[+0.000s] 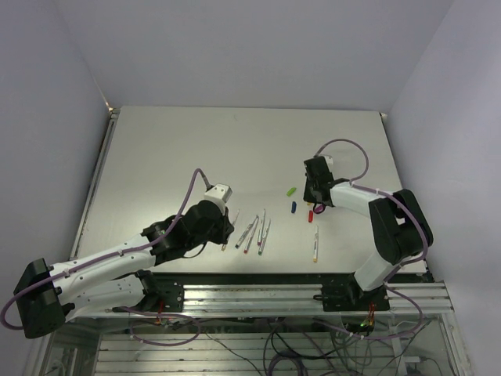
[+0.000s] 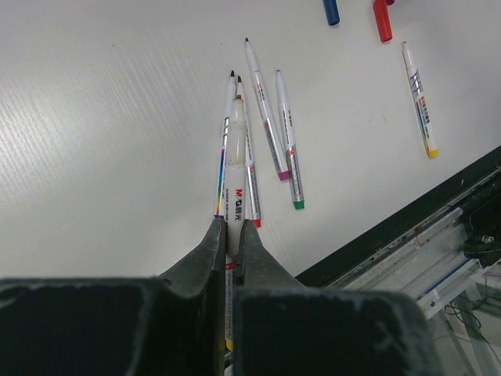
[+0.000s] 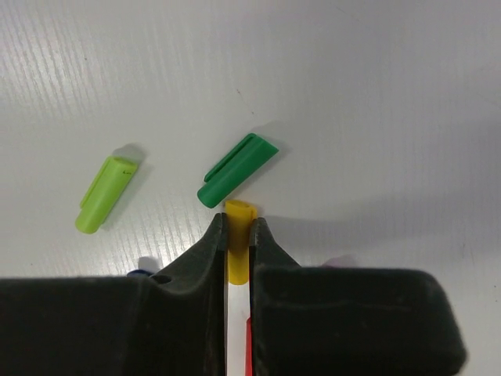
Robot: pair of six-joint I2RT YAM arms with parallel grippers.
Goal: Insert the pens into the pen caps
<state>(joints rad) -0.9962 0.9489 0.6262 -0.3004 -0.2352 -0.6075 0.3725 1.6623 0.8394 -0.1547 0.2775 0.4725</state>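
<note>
Near edge: the counter (image 1: 156, 157) ends at an aluminium rail (image 1: 258, 294) that carries both arm bases. The pens lie close to this edge, with only a narrow strip of counter between them and the rail.
Left gripper: the left gripper (image 2: 232, 227) sits raised over the counter. Its jaws are clamped on the held pen (image 2: 233, 172), a white barrel whose dark tip points away from the wrist.
Pen cluster: the red-ended pen (image 2: 249, 172) lies on the counter, well below the held pen. To its right, the magenta-ended pen (image 2: 266, 117) and green-ended pen (image 2: 288, 141) lie close together and roughly parallel.
Lone pen: the yellow-ended pen (image 2: 419, 98) lies by itself further right, well apart from the cluster and near the counter's edge.
Middle caps: the blue cap (image 2: 331, 9) and red cap (image 2: 382, 19) lie near each other, beyond the pens and on the right arm's side.
Right gripper: the right gripper (image 3: 237, 223) is pinched tight on the yellow cap (image 3: 239, 210), whose end pokes out past the fingertips.
Far caps: the dark green cap (image 3: 237, 170) lies tilted just beyond the yellow cap, almost touching it. The light green cap (image 3: 107, 193) lies apart, to the left in the right wrist view.
Open room: a wide stretch of bare counter runs from both grippers to the far side.
Bounds: grey walls (image 1: 47, 78) close the counter on the left, far and right sides.
</note>
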